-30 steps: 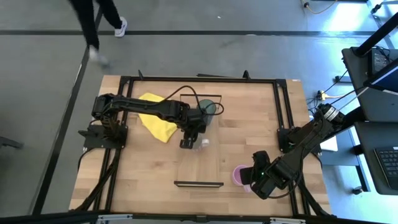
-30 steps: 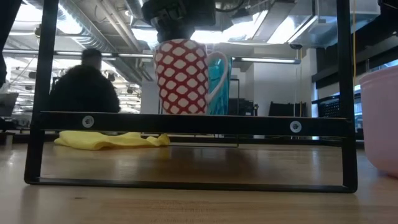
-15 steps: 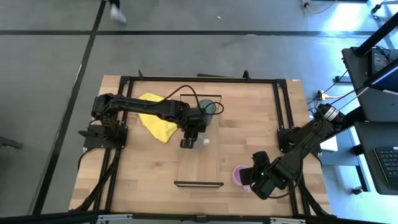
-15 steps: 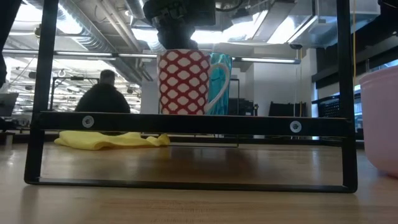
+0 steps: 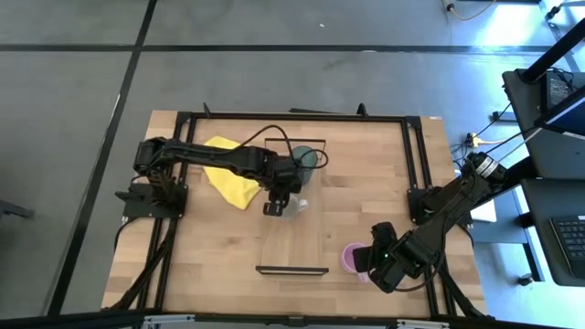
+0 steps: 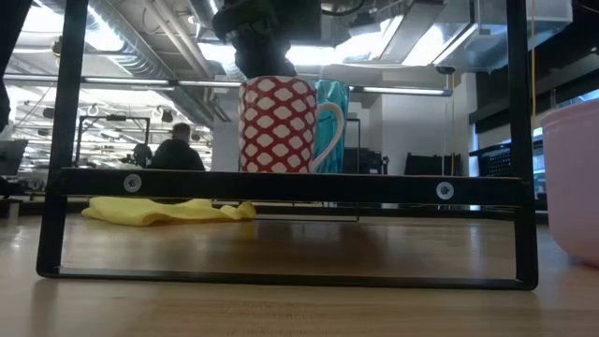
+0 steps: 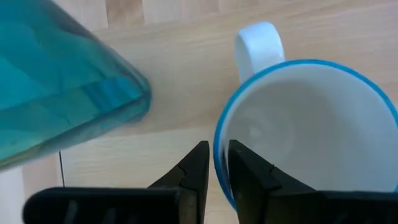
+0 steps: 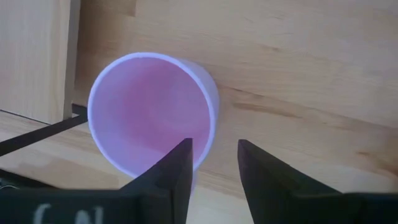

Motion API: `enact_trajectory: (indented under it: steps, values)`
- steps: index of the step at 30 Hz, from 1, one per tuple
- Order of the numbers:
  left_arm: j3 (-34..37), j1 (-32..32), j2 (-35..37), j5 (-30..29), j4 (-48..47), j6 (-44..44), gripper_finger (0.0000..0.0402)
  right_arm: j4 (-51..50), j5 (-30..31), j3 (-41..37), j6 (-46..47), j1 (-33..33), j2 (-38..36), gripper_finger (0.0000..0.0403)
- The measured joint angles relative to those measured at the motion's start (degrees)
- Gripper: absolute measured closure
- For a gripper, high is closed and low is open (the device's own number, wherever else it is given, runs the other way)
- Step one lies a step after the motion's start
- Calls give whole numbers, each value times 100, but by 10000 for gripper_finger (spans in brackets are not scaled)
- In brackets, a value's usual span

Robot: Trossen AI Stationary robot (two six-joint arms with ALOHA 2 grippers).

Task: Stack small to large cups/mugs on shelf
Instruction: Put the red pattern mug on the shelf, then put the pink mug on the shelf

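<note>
Person behind moved right | left gripper clamps white mug rim | right gripper straddles pink mug, apart | wooden tabletop

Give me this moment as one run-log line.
left gripper: shut on white mug rim, beside teal tumbler | right gripper: open, straddling pink mug wall | shelf: teal tumbler and white mug

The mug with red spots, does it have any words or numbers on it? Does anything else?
None can be read. The mug shows only a red and white pattern, with no letters. The pink cup, the teal tumbler and the shelf carry no writing either.
</note>
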State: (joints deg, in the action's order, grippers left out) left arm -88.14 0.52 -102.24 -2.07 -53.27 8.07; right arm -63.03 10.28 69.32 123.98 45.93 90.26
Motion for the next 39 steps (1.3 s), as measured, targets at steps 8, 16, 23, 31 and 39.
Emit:
enact_trajectory:
  steps: [8, 16, 23, 31, 39]
  values:
    - [0, 0, 355, -37, 4, -111, 346, -10, -1, 3, 0, 0, -4, 274]
    - [0, -15, 698, -39, -46, -350, 346, 137, 5, -30, 9, 0, -4, 274]
    - [0, -24, 768, -142, -178, -448, 346, 536, -70, -415, 61, -1, -4, 274]
    - [2, -26, 768, -300, -461, -448, 346, 663, -133, -542, 137, -2, -4, 274]
    - [2, -26, 763, -332, -541, -354, 346, 1476, -137, -976, 151, -2, -4, 280]
